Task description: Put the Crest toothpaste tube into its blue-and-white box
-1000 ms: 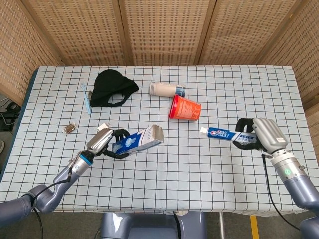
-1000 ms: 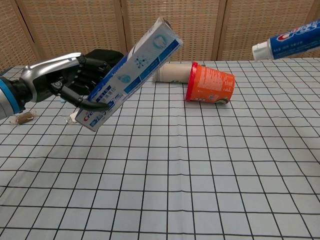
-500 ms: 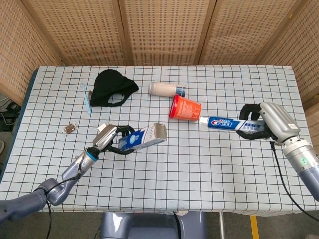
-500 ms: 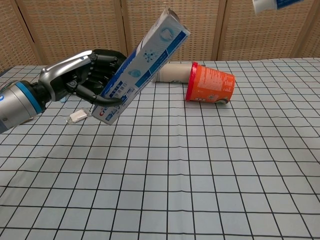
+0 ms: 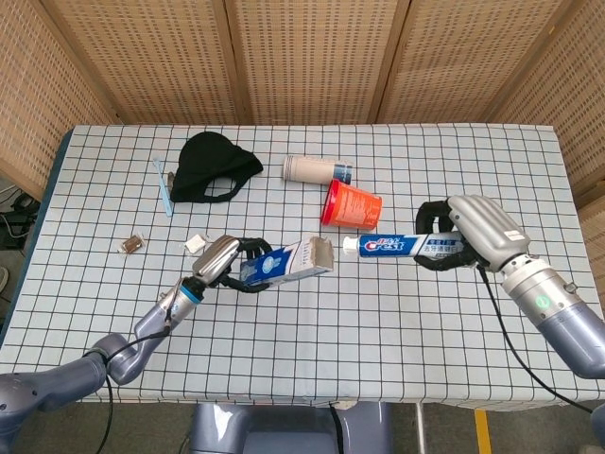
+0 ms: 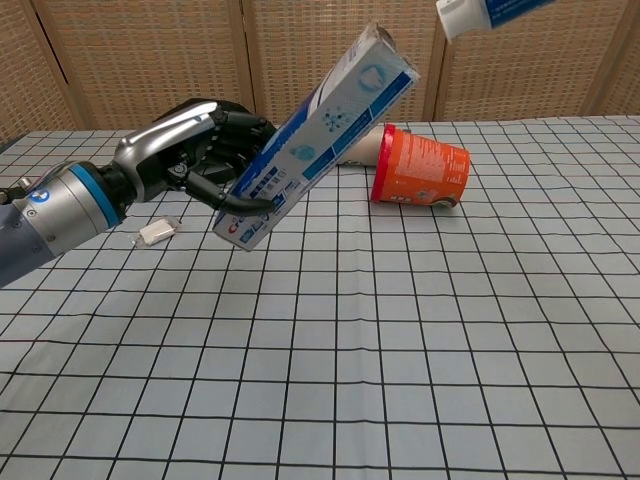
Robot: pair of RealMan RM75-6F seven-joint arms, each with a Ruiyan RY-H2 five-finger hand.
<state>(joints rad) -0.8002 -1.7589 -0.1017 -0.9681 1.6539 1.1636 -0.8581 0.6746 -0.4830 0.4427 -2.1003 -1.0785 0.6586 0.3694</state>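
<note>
The left hand (image 5: 225,264) is clamped around the lower end of the long blue-and-white cardboard toothpaste box (image 5: 286,264), holding it clear of the checked white tablecloth (image 5: 397,322) over the middle of the worktop, nearer its front edge. The chest view shows the box tilted, its open mouth raised and turned toward the robot's right — a pose that, in my judgement, offers the opening to the incoming tube. The right hand (image 5: 468,236) grips the blue-and-white Crest toothpaste tube (image 5: 402,246) by its flat tail end, so the white cap end leads and points straight at the box mouth. Cap and mouth sit just beside each other in the head view, apart and not yet engaged; the chest view shows the tube's cap (image 6: 462,16) above and to the side of the box mouth (image 6: 385,45), so alignment appears incomplete. The task stands at the approach stage, with insertion not begun. Behind the held items, toward the far edge, lie an orange plastic cup (image 5: 352,206) on its side, a white cylindrical container (image 5: 317,170), a black cloth cap (image 5: 216,166) and a pale blue toothbrush (image 5: 164,187). Toward the left edge rest two small wrapped items (image 5: 196,243) — these play no part in the insertion.
</note>
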